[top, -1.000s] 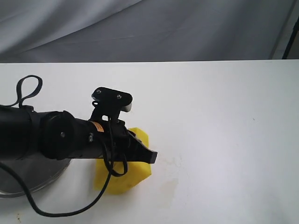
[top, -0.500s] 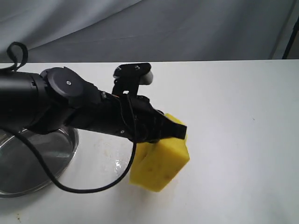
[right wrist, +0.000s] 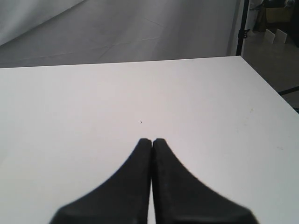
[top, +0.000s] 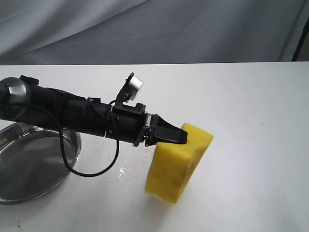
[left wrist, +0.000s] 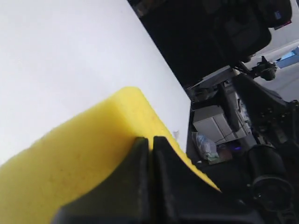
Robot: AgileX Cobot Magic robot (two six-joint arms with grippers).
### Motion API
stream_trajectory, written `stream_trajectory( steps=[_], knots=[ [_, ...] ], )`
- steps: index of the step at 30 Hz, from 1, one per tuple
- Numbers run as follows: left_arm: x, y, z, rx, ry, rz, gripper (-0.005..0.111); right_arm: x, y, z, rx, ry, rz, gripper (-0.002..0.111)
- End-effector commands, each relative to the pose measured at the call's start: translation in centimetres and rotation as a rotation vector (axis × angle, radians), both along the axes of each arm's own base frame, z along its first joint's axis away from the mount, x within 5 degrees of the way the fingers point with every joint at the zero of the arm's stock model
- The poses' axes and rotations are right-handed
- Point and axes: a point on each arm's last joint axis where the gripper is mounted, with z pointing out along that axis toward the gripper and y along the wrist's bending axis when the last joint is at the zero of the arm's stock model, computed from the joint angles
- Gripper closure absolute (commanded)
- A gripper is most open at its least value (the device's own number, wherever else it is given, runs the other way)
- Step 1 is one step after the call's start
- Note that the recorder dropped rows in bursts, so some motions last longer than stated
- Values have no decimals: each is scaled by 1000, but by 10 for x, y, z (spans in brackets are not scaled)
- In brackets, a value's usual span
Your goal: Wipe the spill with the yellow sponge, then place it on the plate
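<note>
The yellow sponge hangs tilted in the air above the white table, right of the plate. My left gripper is shut on its upper edge, reaching in from the left. In the left wrist view the dark fingers sit close together, pinching the sponge. The plate, a shiny steel dish, lies at the near left, partly under my left arm. No amber puddle shows; only a few small wet specks glint on the table left of the sponge. My right gripper is shut on nothing.
The white table stretches to the right and back, with a grey cloth backdrop behind it. A black cable loops down from my left arm over the table near the plate. The right wrist view shows the table's far edge.
My left arm has swung right and lifted the sponge off the table, so it now hangs in the air. The plate has come more into view.
</note>
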Motion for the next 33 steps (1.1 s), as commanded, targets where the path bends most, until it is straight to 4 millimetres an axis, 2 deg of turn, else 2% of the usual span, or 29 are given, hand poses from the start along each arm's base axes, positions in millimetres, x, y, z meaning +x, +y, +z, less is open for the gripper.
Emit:
stream_trajectory(
  steps=[1, 5, 9, 12, 20, 24, 27, 30, 32, 33],
  knots=[
    [10, 19, -9, 86, -92, -18, 107, 0, 0, -1, -4, 0, 1, 108],
    [11, 26, -19, 201, -145, -40, 104, 0, 0, -1, -4, 0, 1, 108],
    [10, 27, -26, 281, -185, -59, 97, 0, 0, -1, -4, 0, 1, 108],
    [14, 29, -29, 323, -199, -27, 84, 0, 0, -1, -4, 0, 1, 108],
    [22, 30, -27, 362, -238, 16, 35, 0, 0, -1, -4, 0, 1, 108],
    [27, 27, -22, 347, -257, 16, 22, 0, 0, -1, -4, 0, 1, 108],
    [32, 26, -18, 359, -287, 17, 24, 0, 0, -1, -4, 0, 1, 108],
    [36, 26, -15, 390, -301, -15, 36, 0, 0, -1, -4, 0, 1, 108],
    [37, 28, -14, 453, -328, -77, 55, 0, 0, -1, -4, 0, 1, 108],
    [37, 30, -15, 489, -345, -117, 68, 0, 0, -1, -4, 0, 1, 108]
  ],
)
